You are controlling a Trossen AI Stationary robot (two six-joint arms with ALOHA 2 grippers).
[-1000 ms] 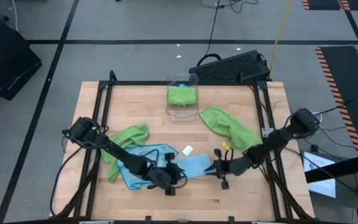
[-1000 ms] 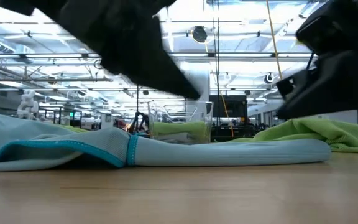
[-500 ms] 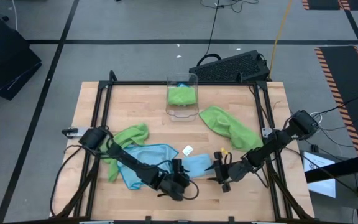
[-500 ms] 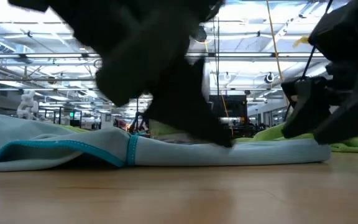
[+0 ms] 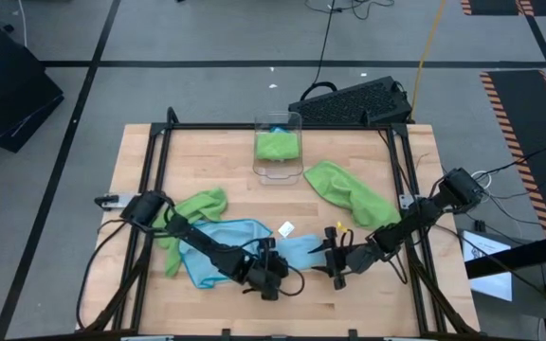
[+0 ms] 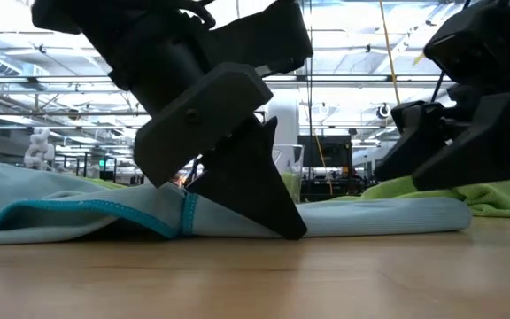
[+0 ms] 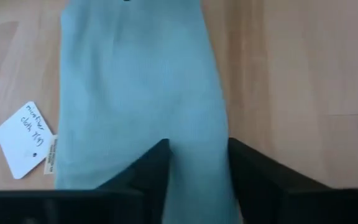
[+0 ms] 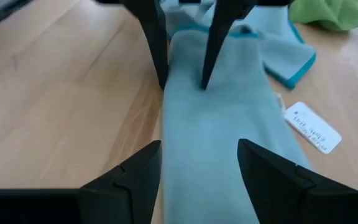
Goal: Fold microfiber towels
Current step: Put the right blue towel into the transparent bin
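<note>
A light blue towel (image 5: 240, 242) with a darker hem and a white tag (image 5: 285, 229) lies on the table's near middle, its right part folded into a narrow strip (image 8: 222, 124). My left gripper (image 5: 271, 272) stands open, tipped down onto that strip. My right gripper (image 5: 335, 263) is open at the strip's right end, one finger at the strip's near edge and the other over the strip, just above the cloth in the low view (image 6: 432, 164). Lime green towels lie at the left (image 5: 197, 206) and the right (image 5: 349, 189). My left gripper comes down slanting from the table's left. One fingertip (image 8: 204, 84) rests on the folded strip's top and the other (image 8: 162, 82) stands at its long near edge. The cloth (image 7: 197, 134) lies flat on the table between them. My right gripper: whether it touches the towel I cannot tell.
A clear bin (image 5: 298, 142) holding a lime green towel (image 5: 278, 145) stands at the far middle. A black frame rail (image 5: 273, 127) runs around the table. Bare wood lies along the near edge (image 5: 301, 313).
My left gripper has gone down and toward the table's right, onto the folded strip of the blue towel, tipping more steeply. The towel has stayed flat where it was.
</note>
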